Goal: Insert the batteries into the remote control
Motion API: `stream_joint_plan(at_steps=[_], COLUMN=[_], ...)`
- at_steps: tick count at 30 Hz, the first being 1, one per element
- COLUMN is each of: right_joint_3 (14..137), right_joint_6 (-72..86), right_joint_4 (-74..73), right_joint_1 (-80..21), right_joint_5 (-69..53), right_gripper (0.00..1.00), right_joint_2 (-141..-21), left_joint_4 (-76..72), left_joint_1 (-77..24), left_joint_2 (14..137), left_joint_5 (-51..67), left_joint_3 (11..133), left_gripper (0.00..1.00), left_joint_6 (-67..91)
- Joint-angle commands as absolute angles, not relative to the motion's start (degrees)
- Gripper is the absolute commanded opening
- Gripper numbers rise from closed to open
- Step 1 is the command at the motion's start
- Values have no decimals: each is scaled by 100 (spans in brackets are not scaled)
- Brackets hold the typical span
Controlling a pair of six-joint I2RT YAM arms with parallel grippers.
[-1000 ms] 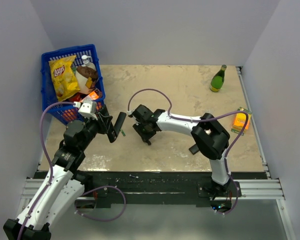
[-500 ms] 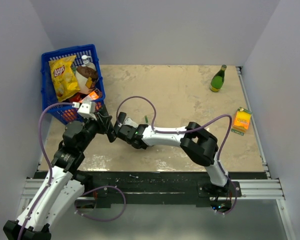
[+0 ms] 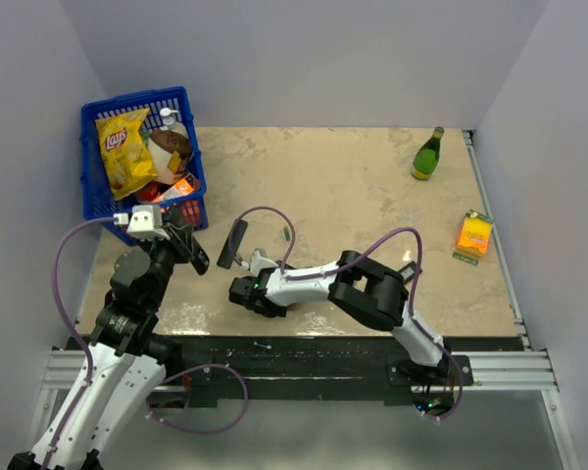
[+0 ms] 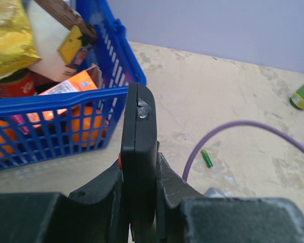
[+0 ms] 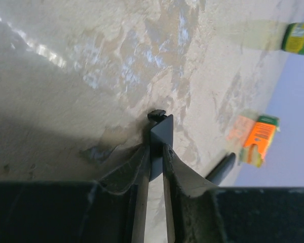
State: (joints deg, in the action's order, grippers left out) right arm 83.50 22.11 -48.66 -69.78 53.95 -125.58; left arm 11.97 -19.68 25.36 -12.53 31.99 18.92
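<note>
While the left gripper (image 4: 139, 174) clamped the remote control (image 4: 138, 136), the right gripper (image 5: 154, 154) pinched its back cover (image 5: 161, 132); laying that flat at the near edge of the table (image 3: 372, 196) seemed wise.

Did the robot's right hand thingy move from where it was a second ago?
Yes. The right end effector slid toward the near edge of the tan table and to the left, farther from the green glass bottle.

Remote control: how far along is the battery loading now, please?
Done, apparently: the back cover is off, a thin black clipped plate pinched by the right gripper. In hand: the left gripper clamps the remote control edge-on. Left: loading batteries and closing; no battery is clearly visible.
</note>
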Motion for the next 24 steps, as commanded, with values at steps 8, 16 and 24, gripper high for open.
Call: stream_joint_plan(at_steps=[8,16,24], right_joint_3=[8718,8693,8123], right_joint_6=[3102,2717,1364], right_joint_4=[-5571,-5617,-4694], right_joint_1=[-7602,-7603,-6463], right_joint_5=[5502,5415,2631], right_gripper=[33,49,92], right_joint_2=[-13122,-12280,-10646], left_joint_4=[1099,1028,897], left_joint_1=[-1854,-1846,-1846], left_joint_2=[2364,2399,2487], left_joint_5=[-1960,-1723,-1415], left_joint_3=[3314,3278,3234], left_gripper=[0,0,0], left_joint_6=[1802,1793,1837])
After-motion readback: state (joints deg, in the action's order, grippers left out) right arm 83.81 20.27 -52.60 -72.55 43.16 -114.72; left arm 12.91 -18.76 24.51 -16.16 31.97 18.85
